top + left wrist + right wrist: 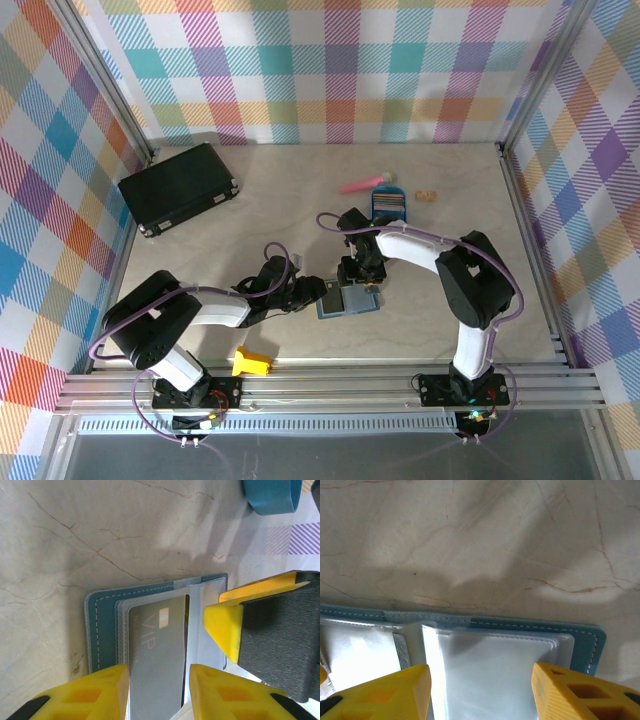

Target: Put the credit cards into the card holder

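Near the middle of the table's [300,225] front edge, the card holder [348,303] lay open. Jaws of the left gripper [159,682] stood apart astride a grey credit card [157,645] partly tucked into it; whether they gripped it I could not tell. Jaws of the right gripper [481,685] were spread wide over a clear sleeve [490,655].

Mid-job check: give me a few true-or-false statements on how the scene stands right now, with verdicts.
1. The card holder lies open on the table. True.
2. A grey VIP card lies between the left gripper fingers. True.
3. The black case stands open. False: it lies closed at the far left.
4. The blue tray sits by the left arm's base. False: it lies farther out, beyond the right gripper.
5. The right gripper's fingers flank a clear sleeve of the card holder. True.
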You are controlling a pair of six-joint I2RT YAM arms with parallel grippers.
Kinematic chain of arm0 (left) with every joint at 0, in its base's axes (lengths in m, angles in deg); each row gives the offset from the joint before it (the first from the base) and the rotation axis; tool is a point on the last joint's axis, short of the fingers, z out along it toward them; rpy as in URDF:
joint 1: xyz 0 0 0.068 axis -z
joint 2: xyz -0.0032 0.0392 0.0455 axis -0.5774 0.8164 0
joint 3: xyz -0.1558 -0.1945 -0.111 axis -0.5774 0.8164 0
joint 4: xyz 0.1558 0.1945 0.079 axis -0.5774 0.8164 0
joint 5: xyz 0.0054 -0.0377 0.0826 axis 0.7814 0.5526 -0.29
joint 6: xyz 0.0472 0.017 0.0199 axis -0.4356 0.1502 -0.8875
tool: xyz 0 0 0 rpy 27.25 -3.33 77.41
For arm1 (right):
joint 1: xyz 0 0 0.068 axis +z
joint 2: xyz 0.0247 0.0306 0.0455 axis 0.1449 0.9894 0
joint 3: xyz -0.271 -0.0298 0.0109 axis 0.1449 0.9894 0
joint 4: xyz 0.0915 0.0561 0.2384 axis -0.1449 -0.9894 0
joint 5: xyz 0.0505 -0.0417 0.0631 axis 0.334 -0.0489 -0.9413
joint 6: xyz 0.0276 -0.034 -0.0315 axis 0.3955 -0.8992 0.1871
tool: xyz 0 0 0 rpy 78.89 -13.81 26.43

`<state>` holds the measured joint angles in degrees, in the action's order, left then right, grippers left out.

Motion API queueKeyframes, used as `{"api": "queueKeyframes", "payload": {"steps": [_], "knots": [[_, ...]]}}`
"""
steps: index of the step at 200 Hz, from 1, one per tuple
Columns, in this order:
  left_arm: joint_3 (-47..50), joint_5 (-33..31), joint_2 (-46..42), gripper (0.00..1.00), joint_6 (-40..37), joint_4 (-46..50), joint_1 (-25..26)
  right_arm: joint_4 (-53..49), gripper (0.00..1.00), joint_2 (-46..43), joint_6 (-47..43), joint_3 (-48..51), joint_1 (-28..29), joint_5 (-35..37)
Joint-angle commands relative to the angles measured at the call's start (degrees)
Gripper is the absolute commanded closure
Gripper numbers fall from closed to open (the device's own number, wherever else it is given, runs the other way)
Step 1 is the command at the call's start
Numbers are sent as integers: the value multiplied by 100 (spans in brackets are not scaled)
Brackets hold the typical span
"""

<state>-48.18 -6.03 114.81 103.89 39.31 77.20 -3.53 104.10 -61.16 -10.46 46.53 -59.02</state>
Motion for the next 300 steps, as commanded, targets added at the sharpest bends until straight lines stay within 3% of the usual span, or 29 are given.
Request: {"api": "queueKeyframes", "payload": {"steps": [1, 249, 300], "knots": [[48, 38, 82, 63, 48, -220, 32, 116, 45, 110, 54, 36, -40, -329], [81, -65, 286, 63, 149, -354, 24, 1251, 46, -392, 821, 766, -161, -2106], [87, -240, 137, 69, 137, -48, 17, 1468, 47, -647, 1034, 880, -162, -2243]]}}
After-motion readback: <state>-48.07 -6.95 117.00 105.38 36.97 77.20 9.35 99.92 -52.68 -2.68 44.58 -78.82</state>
